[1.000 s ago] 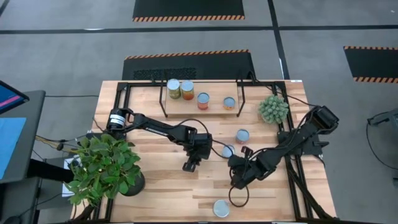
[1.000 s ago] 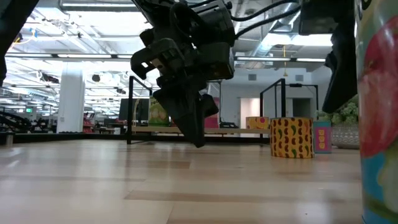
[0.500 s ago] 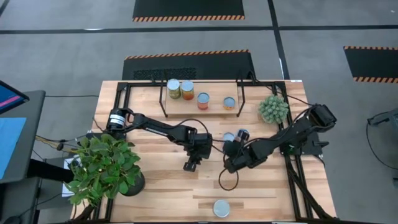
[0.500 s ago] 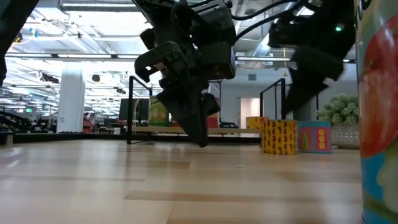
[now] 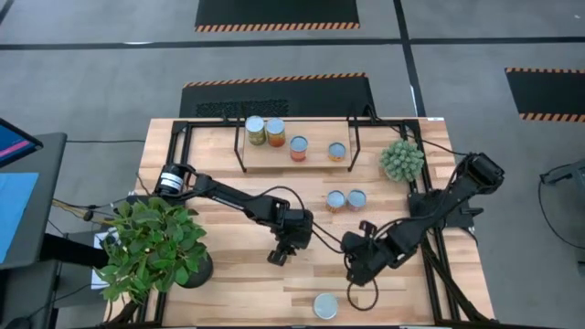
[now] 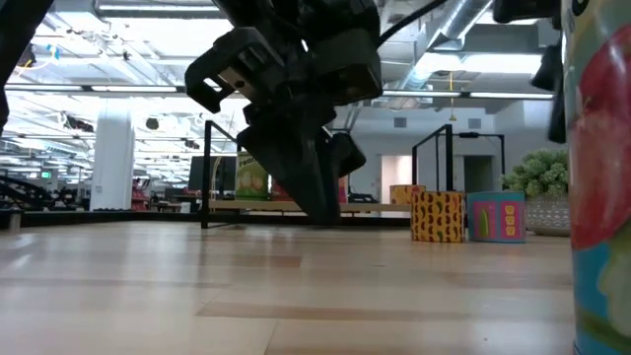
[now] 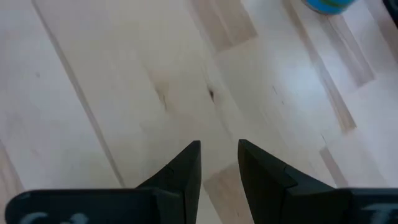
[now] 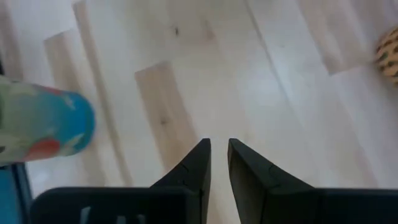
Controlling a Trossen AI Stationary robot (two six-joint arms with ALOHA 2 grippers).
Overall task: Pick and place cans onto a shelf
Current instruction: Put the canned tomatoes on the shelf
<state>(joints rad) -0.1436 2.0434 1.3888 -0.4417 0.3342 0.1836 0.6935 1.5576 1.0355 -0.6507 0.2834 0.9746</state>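
Observation:
The shelf (image 5: 315, 160), a low light-wood board on black legs, stands at the table's far side and carries several cans (image 5: 275, 132). Two cans stand side by side on the table: an orange-yellow one (image 5: 335, 201) (image 6: 437, 217) and a blue one (image 5: 356, 199) (image 6: 498, 218). Another can (image 5: 324, 305) stands near the front edge, huge at the low view's right (image 6: 596, 197). My left gripper (image 5: 277, 256) (image 7: 219, 155) hovers just above bare wood mid-table, fingers shut to a narrow gap. My right gripper (image 5: 355, 270) (image 8: 219, 152) is shut and empty over bare wood, between the pair and the front can.
A large leafy potted plant (image 5: 155, 247) fills the table's near left corner. A small round plant (image 5: 401, 159) stands at the far right beside the shelf. Black cables loop over the wood between the two grippers.
My right gripper swung toward the far left, close to the loose cans, then drew back toward the near edge. The orange-yellow can has slid toward the far edge and now stands beside the blue can. My left gripper has moved a little toward the near edge.

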